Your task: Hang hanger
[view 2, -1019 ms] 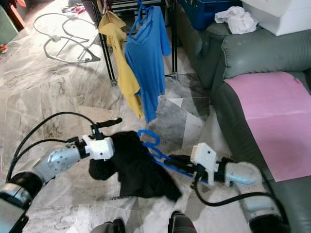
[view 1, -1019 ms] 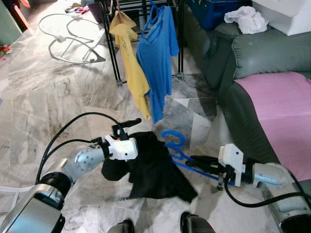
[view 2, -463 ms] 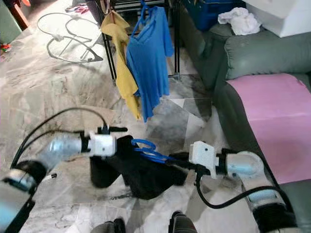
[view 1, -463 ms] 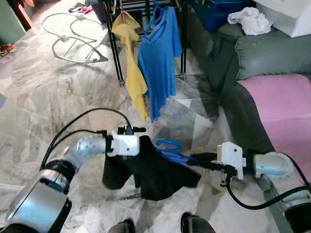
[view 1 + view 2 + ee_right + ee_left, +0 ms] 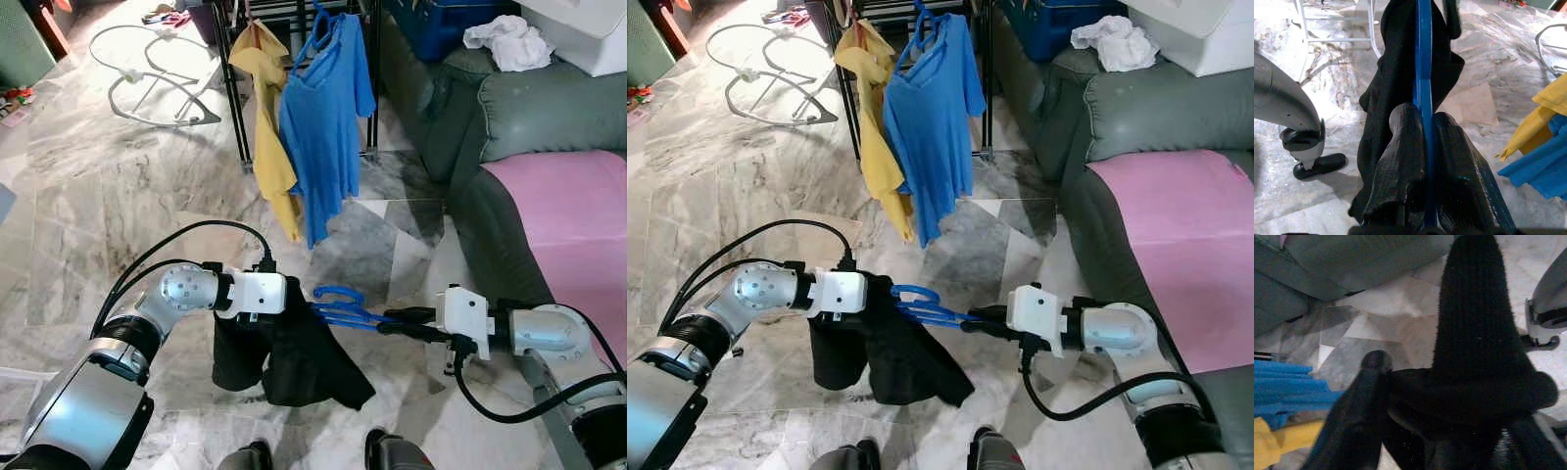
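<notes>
A blue hanger (image 5: 340, 306) is held level above the marble floor, and a black garment (image 5: 294, 354) droops from it. My right gripper (image 5: 388, 324) is shut on the hanger's arm; the right wrist view has the blue bar (image 5: 1423, 93) pinched between both fingers (image 5: 1398, 161). My left gripper (image 5: 285, 298) is at the garment's top edge beside the hanger hook, shut on the black cloth (image 5: 1449, 396). Farther ahead stands a black drying rack (image 5: 232, 88) with a yellow shirt (image 5: 270, 127) and a blue shirt (image 5: 326, 117) hanging on it.
A grey sofa (image 5: 529, 108) with a pink cover (image 5: 578, 225) runs along the right. On it lie a white cloth (image 5: 502, 41) and a blue crate (image 5: 431, 22). A white tube frame (image 5: 147, 83) lies on the floor far left. My feet (image 5: 390, 452) are just below the garment.
Both grippers have brought the hanger level. My left gripper has moved in to the hook end, and the garment now hangs straighter. The camera has shifted slightly.
</notes>
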Available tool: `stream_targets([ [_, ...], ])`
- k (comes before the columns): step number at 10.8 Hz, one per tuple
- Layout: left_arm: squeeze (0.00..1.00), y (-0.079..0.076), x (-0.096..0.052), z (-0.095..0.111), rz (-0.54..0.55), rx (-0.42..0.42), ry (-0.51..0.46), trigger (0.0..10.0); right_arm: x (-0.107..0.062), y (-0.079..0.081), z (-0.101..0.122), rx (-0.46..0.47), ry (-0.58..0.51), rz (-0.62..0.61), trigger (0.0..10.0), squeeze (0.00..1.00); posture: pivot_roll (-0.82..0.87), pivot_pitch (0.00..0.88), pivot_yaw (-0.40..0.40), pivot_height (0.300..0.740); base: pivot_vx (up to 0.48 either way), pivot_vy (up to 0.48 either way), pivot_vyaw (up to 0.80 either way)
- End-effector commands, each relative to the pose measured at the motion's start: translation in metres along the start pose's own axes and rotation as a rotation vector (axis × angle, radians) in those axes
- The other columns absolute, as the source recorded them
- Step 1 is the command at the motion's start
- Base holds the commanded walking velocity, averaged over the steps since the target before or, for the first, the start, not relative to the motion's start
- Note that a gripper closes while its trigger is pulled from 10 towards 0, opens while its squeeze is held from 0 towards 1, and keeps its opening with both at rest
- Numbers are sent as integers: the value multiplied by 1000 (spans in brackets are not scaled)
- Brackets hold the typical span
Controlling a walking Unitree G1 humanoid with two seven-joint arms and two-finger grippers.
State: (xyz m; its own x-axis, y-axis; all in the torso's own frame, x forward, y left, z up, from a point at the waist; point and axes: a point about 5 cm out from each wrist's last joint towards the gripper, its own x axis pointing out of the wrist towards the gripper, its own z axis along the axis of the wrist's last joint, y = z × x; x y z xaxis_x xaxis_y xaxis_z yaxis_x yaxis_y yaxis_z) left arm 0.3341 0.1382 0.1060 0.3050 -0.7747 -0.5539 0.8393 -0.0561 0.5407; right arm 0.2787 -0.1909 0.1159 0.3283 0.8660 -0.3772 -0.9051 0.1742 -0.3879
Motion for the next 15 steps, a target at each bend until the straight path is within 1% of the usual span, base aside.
stream_targets([
  [1,0,1,-2,-1,-6,-20,0,0,5,-2,6,-30,-32,9,10000,0,-230,192,93,740,0,0,0],
  [4,0,-2,-1,-3,-39,-41,10,0,5,-2,6,-31,-34,-3,10000,0,-235,196,93,740,0,0,0],
  [8,0,-8,-1,-8,-58,-85,30,0,13,-5,6,-24,-48,-55,10000,0,-231,192,95,740,0,0,0],
  [9,0,-12,0,-10,-61,-89,31,0,16,-6,6,-26,-46,-57,10000,0,-230,190,95,740,0,0,0],
  [10,0,-15,-1,-12,-62,-92,35,0,17,-6,5,-20,-34,-26,10000,0,-227,187,93,740,0,0,0],
  [11,0,-17,-5,-17,-48,-103,59,0,15,-15,7,-53,-29,-41,10000,1000,-224,186,90,740,0,0,0],
  [12,0,-18,-12,-23,-33,-129,77,0,10,-15,2,-66,45,33,10000,1000,-223,181,86,740,0,0,0],
  [13,0,-20,-18,-29,-20,-150,96,0,4,-17,-2,-84,96,46,10000,1000,-218,177,84,740,0,0,0],
  [14,0,-19,-26,-35,12,-164,125,0,1,-25,0,-68,89,-23,10000,1000,-213,172,81,740,0,0,0],
  [15,0,-20,-40,-45,60,-196,167,0,-4,-35,1,-76,100,-115,10000,1000,-214,169,83,740,0,0,0],
])
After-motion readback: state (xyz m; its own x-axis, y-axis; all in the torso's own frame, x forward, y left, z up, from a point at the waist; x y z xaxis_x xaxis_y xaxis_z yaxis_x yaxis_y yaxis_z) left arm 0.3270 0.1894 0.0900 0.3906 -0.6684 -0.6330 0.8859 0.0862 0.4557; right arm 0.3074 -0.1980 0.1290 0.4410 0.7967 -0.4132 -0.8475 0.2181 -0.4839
